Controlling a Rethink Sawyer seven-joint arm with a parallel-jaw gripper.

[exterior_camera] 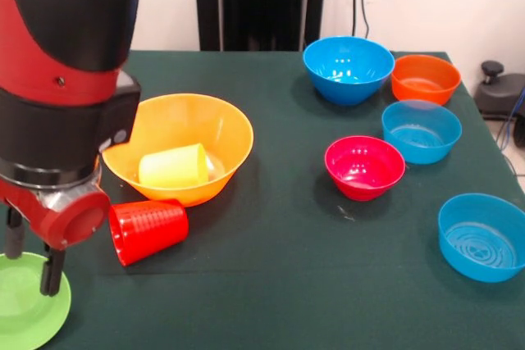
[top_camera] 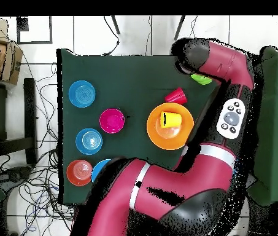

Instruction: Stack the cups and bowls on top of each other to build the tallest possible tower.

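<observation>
Yellow cup (exterior_camera: pixel 173 166) lies in orange bowl (exterior_camera: pixel 221 125); pincer (exterior_camera: pixel 31 261) over green plate (exterior_camera: pixel 29 309).

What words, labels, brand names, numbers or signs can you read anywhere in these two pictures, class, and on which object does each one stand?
None can be read.
The bowls, the yellow cup and the red cup carry no visible print.
The arm's button panel shows round buttons in the overhead view, but any marks on them are too small to read.
The gripper over the green plate shows no label.

Green plate (exterior_camera: pixel 29 307) half behind fingers (exterior_camera: pixel 51 272), edge-cropped
</observation>
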